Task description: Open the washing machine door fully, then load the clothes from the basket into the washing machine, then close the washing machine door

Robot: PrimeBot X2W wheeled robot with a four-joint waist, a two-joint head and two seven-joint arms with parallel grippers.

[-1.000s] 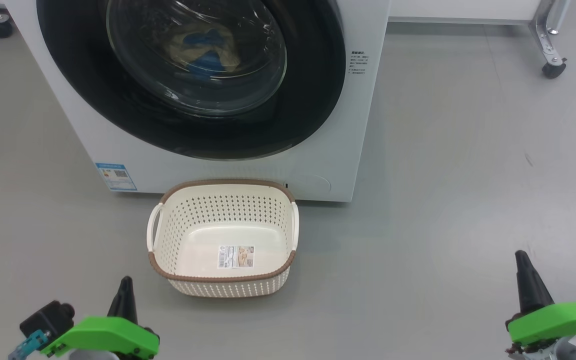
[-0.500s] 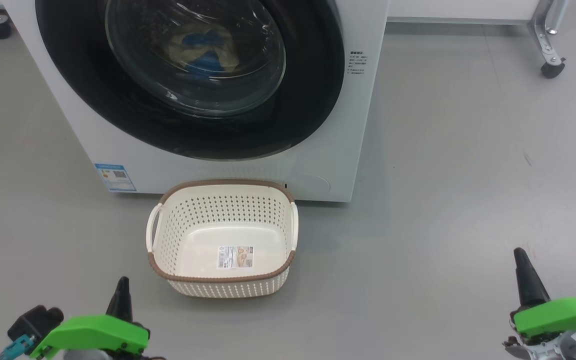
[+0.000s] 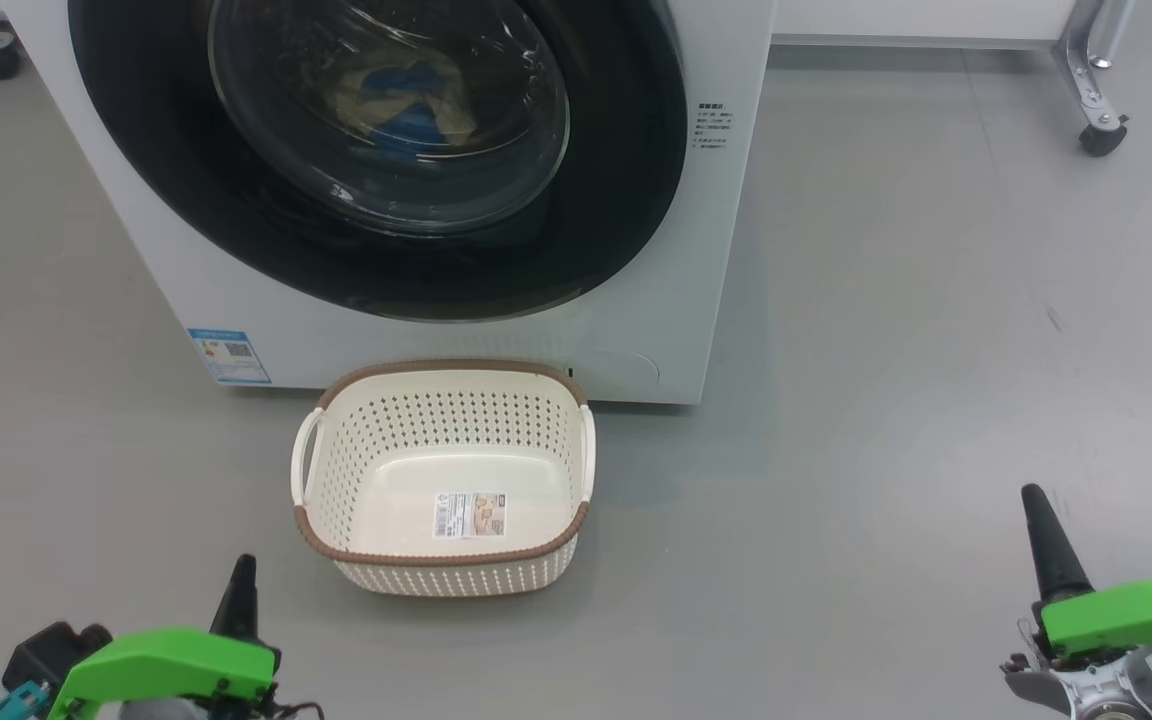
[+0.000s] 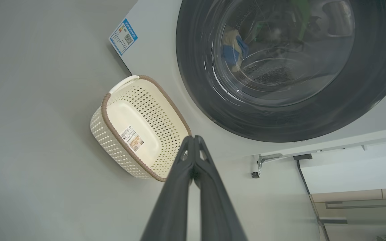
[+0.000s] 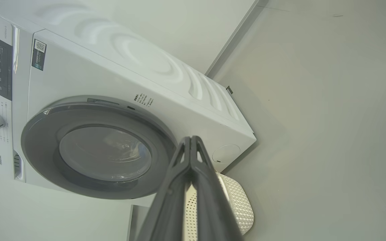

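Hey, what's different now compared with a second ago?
The left pincer slid a little toward its own side in the head view. The right pincer edged slightly up that view. Both are shut and empty, and nothing was grabbed or released. The basket stays empty by the washing machine, and the washing machine door stays closed over the clothes.

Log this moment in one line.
door: shut | clothes: behind door | basket: empty | left gripper: jaws shut | right gripper: jaws shut
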